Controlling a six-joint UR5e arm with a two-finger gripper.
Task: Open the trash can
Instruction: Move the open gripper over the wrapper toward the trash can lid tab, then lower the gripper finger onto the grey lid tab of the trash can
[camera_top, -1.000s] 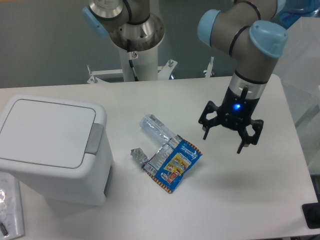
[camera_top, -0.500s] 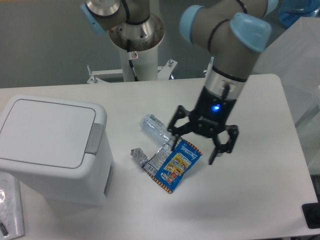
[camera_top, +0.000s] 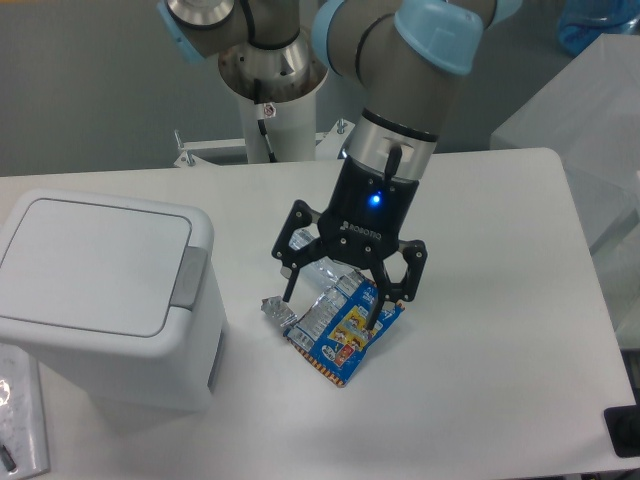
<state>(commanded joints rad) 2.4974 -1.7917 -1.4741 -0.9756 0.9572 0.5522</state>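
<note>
The trash can (camera_top: 100, 290) is a large boxy white bin at the left of the table, its flat lid shut and its grey push-button latch (camera_top: 190, 276) on the right edge of the lid. My gripper (camera_top: 332, 310) hangs open and empty over the snack wrappers, well to the right of the trash can and apart from it. Its fingers (camera_top: 291, 284) point down toward the table.
A blue snack wrapper (camera_top: 345, 330) lies under the gripper, with a crumpled silver wrapper (camera_top: 275, 310) at its left and clear plastic partly hidden behind the gripper. A clear packet (camera_top: 20, 420) lies at the front left corner. The robot base (camera_top: 270, 90) stands at the back.
My gripper has moved left across the table, from the right side to above the wrappers, closer to the trash can. It stays open. The trash can lid has not moved.
</note>
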